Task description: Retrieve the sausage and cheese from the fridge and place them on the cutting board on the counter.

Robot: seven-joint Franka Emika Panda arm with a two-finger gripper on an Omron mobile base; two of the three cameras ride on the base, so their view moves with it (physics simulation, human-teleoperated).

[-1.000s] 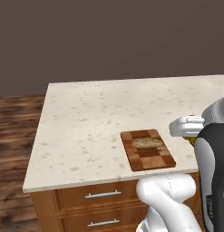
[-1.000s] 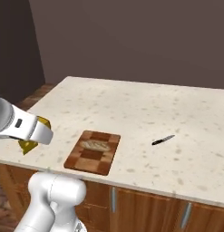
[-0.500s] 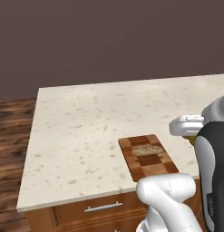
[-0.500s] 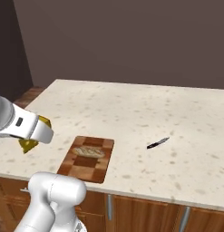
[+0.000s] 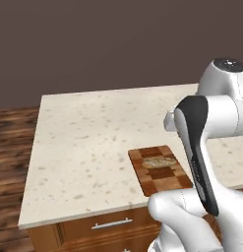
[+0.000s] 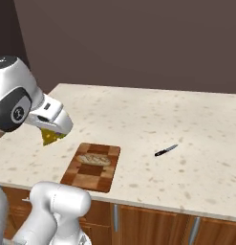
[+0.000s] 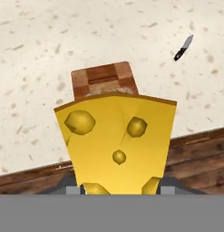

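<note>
cheese (image 7: 115, 145): in the hand view it covers the near half of the cutting board (image 7: 102, 80); its lower end is cut off at the bottom. In the right base view just a yellow corner (image 6: 50, 138) shows under the hand.
pincer (image 6: 53, 131): fingers hidden behind the cheese and the white hand.
cutting board, left base view (image 5: 160, 170): near right corner hidden by the arm.
item on the board (image 6: 94, 159): pale, oval, too blurred to name.
knife (image 6: 166, 150): small; blade and handle easy to tell apart in the hand view.
counter (image 6: 186, 129): cut off at the right edge.
</note>
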